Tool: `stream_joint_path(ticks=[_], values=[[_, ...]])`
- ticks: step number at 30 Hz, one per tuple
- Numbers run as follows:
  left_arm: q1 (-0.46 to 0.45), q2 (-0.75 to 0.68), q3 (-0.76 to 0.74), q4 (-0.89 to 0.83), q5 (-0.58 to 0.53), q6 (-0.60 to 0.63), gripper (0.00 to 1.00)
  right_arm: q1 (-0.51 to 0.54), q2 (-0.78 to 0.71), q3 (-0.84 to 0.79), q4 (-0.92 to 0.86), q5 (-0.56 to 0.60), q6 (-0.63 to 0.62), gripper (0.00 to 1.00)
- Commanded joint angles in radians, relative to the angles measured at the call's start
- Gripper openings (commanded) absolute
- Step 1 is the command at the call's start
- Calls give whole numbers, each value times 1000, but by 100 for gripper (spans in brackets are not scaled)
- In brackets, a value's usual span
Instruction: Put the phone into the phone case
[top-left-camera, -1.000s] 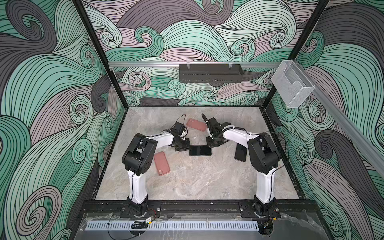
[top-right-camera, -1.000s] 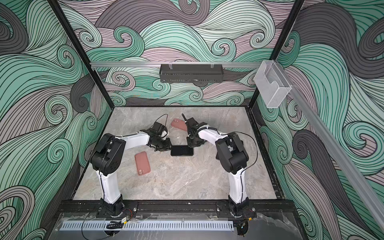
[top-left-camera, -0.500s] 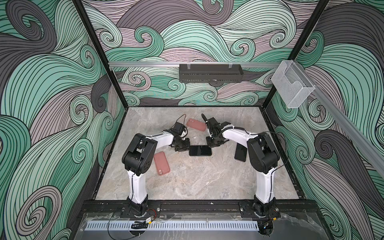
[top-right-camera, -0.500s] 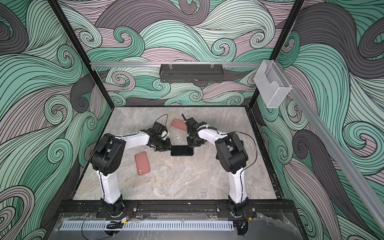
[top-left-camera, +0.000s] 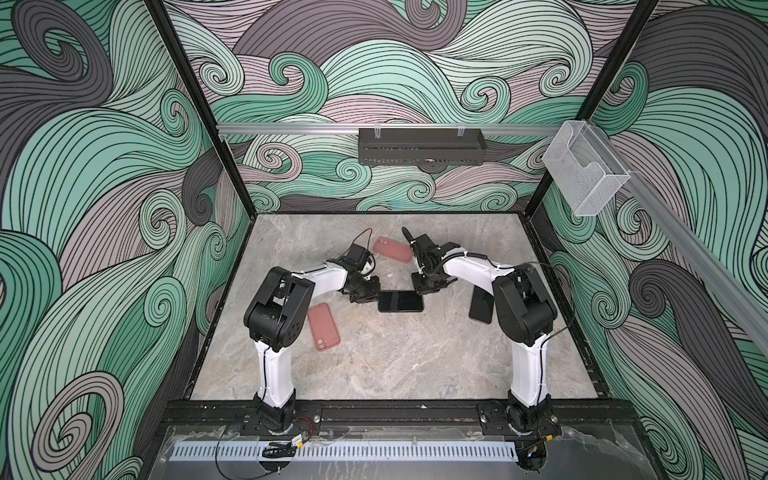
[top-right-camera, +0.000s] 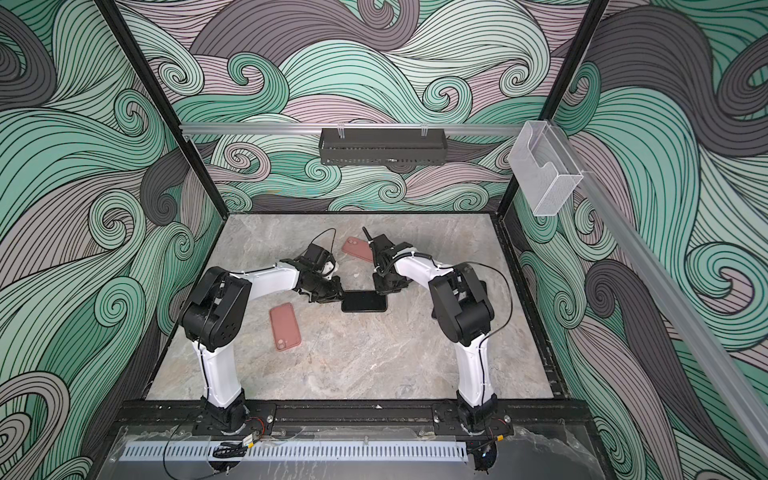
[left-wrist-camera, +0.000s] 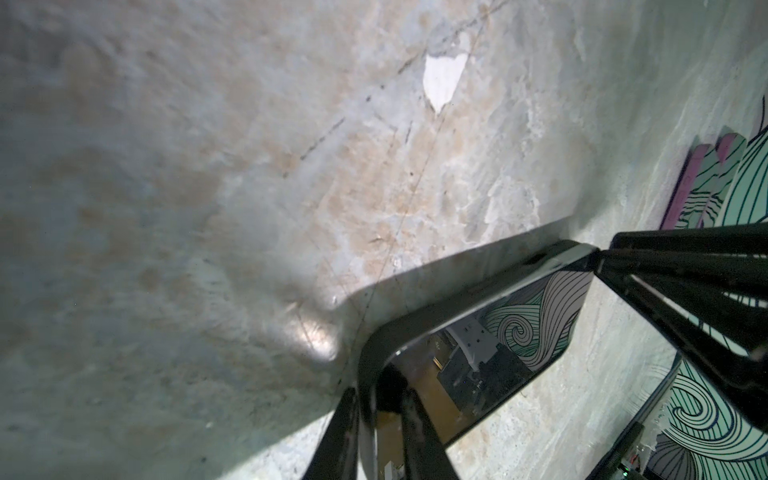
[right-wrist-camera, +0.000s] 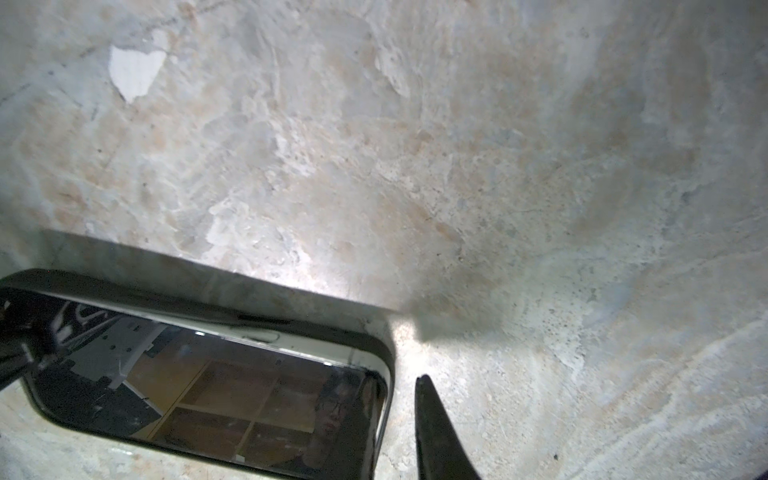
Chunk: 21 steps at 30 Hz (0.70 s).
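Two grippers are meeting at one black phone, which is lying screen-up near the middle of the marble table and throwing a broad shadow along its far long edge.

- Left gripper: it is clamping the phone's short end on its own side. In the left wrist view one finger is lying over the glass, and its partner is pressing against the outside of the rim.
- Right gripper: it is touching the far corner of the phone's opposite end. In the right wrist view both fingers are showing, one over the glass and one just beside the short edge. These jaws are slightly parted.
- Near pink phone case: it is lying flat beside the left arm's elbow, apart from the phone, with its camera cut-out toward the front.
- Far pink phone case: it is lying behind both grippers, near the right wrist.
- Second black phone: it is lying on the right, partly hidden by the right arm.
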Motion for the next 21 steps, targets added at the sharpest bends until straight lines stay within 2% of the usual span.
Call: stream_joint_path(ticks=[1,21], values=[[2,6,32,-28,16,19,22,-3,90,-31,-41,35,22,20],[2,5,29,-32,17,30,21,-4,150,-108,-46,75,58,19]])
